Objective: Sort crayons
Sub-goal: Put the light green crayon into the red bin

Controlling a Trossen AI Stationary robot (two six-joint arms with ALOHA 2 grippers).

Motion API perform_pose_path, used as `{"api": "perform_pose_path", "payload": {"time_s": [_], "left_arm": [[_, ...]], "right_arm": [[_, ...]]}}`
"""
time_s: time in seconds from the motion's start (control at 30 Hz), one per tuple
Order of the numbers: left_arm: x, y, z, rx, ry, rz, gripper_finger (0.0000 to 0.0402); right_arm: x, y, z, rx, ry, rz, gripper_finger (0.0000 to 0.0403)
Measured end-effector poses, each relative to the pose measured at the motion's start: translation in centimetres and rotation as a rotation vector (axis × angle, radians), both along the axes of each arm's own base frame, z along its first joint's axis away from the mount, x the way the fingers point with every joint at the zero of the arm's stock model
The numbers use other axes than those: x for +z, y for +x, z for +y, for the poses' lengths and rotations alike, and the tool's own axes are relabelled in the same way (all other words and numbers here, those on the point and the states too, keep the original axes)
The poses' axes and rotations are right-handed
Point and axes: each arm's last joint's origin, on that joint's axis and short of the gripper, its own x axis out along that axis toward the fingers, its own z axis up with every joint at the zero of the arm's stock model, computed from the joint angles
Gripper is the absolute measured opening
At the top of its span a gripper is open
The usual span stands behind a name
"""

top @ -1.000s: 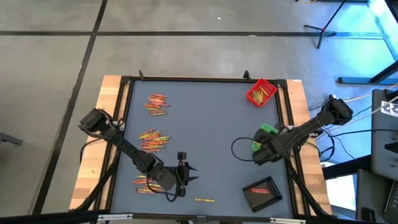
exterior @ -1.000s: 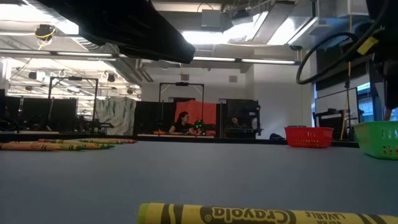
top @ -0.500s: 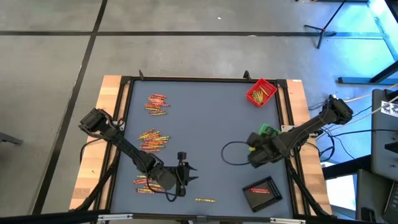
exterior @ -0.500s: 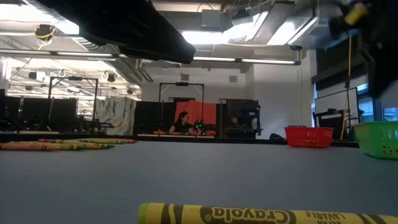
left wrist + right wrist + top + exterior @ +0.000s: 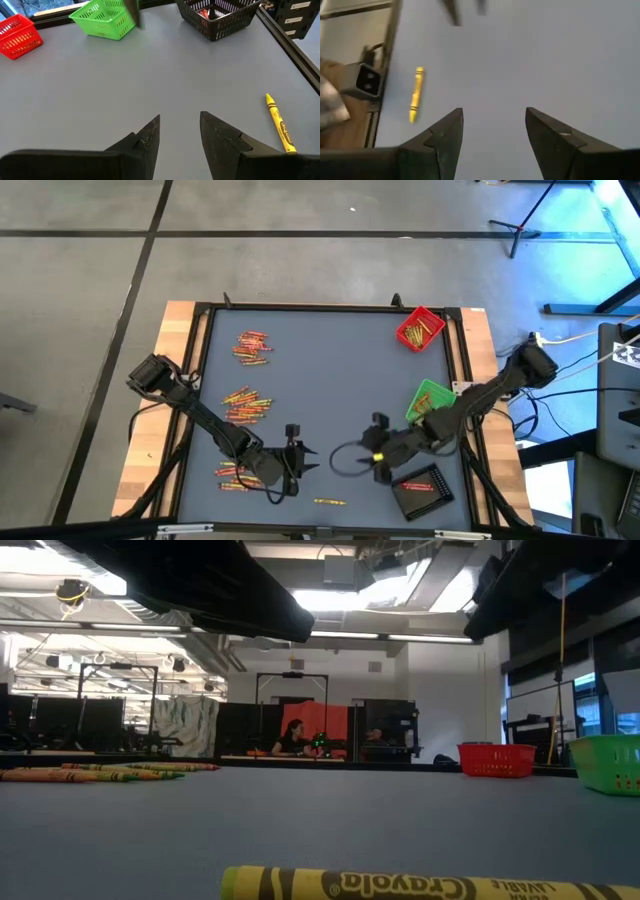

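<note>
Most crayons (image 5: 246, 405) are still lying loose in piles on the bench's (image 5: 330, 380) left side, few binned, while both the left hand (image 5: 300, 452) and right hand (image 5: 377, 448) are hanging released, empty.

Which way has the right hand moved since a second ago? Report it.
Yes. The right hand has swung from over the green tray toward the table's middle, now beside the black tray.

The right gripper (image 5: 492, 132) hangs with fingers spread and empty over the grey table (image 5: 545, 60); a yellow crayon (image 5: 416, 94) lies near the table's edge.
</note>
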Motion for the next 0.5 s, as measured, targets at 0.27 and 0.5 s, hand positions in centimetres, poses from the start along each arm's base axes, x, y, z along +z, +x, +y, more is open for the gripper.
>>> {"api": "perform_pose_path", "payload": {"time_s": [0.27, 0.5], "left_arm": [[0.0, 0.0, 0.0, 0.003, -0.007, -0.001, 0.0124], [0.1, -0.4, -0.7, -0.009, 0.002, -0.014, 0.0124]], "right_arm": [[-3.8, 1.9, 3.2, 0.081, 0.008, -0.061, 0.0213], [-6.2, 2.9, 4.9, 0.135, 0.056, -0.092, 0.0213]]}}
